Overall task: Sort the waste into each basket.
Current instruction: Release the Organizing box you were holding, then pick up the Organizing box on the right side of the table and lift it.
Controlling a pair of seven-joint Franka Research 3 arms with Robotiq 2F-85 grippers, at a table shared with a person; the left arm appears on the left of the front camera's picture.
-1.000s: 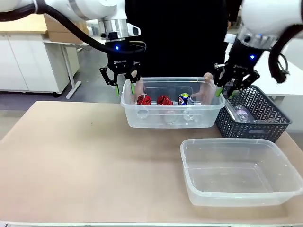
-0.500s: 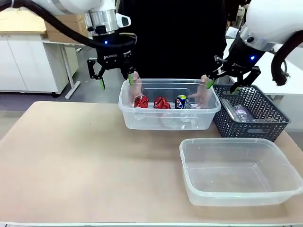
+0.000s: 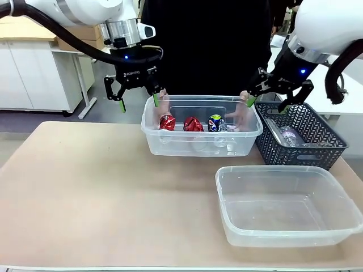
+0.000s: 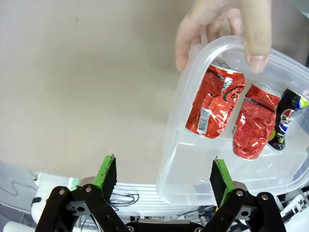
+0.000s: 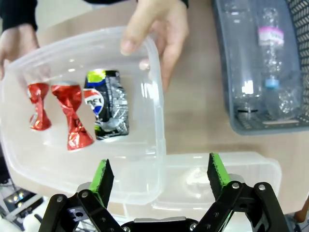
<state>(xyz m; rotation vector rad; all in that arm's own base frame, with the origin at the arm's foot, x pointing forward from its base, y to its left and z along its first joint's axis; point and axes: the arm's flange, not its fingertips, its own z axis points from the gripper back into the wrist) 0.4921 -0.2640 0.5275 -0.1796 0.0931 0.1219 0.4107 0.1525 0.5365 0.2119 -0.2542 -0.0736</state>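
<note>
Both grippers, left (image 3: 137, 96) and right (image 3: 271, 101), hang wide and empty at 10 and 2 o'clock of the tub (image 3: 201, 146) the person's hands (image 5: 159, 29) hold, so wait for it to rest before reaching its three cans (image 3: 191, 123)

1. A lab or workshop room: two white robot arms (image 3: 85, 14) work over a plain tan table (image 3: 85, 187).
2. Behind stand white cabinets (image 3: 28, 73) and a white-legged desk (image 3: 85, 85) on a grey floor.
3. Cardboard boxes (image 3: 74, 34) sit on the desk.
</note>
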